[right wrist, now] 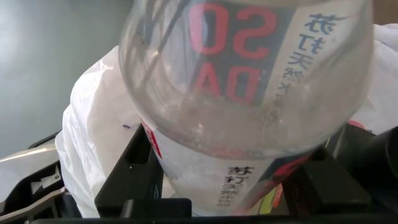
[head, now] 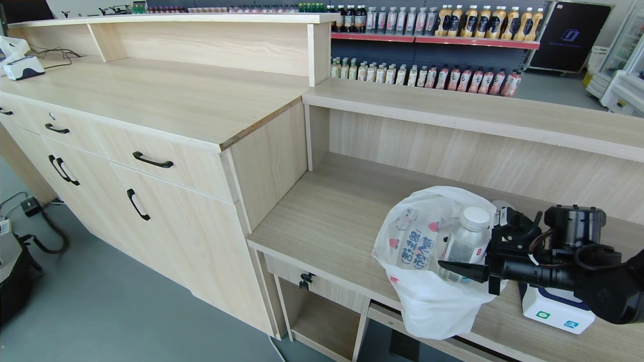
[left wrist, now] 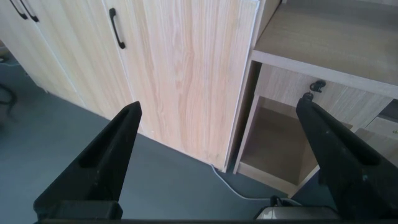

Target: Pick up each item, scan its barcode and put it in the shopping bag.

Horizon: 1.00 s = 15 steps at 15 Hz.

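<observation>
The soda water bottle [head: 464, 240] is pinched by the right gripper [head: 460, 254] at the shopping bag [head: 427, 301] mouth, only release is judged left; the left gripper [left wrist: 217, 102] is kept spread

Our right arm lies level, stretched in from the right of the shopping bag [head: 432, 306]. Our right gripper [head: 473, 241] sits at the bag's mouth, fingers clamped on the bottle [head: 460, 249]. Our left gripper [left wrist: 219, 106] is held off to the left of the bag, fingers spread wide.
</observation>
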Available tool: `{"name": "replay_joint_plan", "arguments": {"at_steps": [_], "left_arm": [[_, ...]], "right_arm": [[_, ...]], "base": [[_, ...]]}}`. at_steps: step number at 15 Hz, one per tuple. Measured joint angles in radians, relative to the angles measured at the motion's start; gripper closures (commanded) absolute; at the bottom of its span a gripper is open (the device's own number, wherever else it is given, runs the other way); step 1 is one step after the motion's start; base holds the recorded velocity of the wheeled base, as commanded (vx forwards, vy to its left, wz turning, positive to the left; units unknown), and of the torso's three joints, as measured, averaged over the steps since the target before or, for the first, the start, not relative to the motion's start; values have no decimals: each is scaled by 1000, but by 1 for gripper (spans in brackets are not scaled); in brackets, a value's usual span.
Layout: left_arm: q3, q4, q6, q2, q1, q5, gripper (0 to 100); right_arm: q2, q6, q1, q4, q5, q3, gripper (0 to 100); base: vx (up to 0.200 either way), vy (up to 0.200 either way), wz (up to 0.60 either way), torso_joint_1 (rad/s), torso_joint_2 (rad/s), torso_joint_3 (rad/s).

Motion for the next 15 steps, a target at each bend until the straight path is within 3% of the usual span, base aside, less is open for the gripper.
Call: {"name": "replay_joint_plan", "arguments": {"at_steps": [15], "left_arm": [[0, 0, 0, 0, -1, 0, 0]], "right_arm": [[48, -51, -30, 0, 24, 10, 100]], "base": [[0, 0, 0, 0, 0, 0]]}}
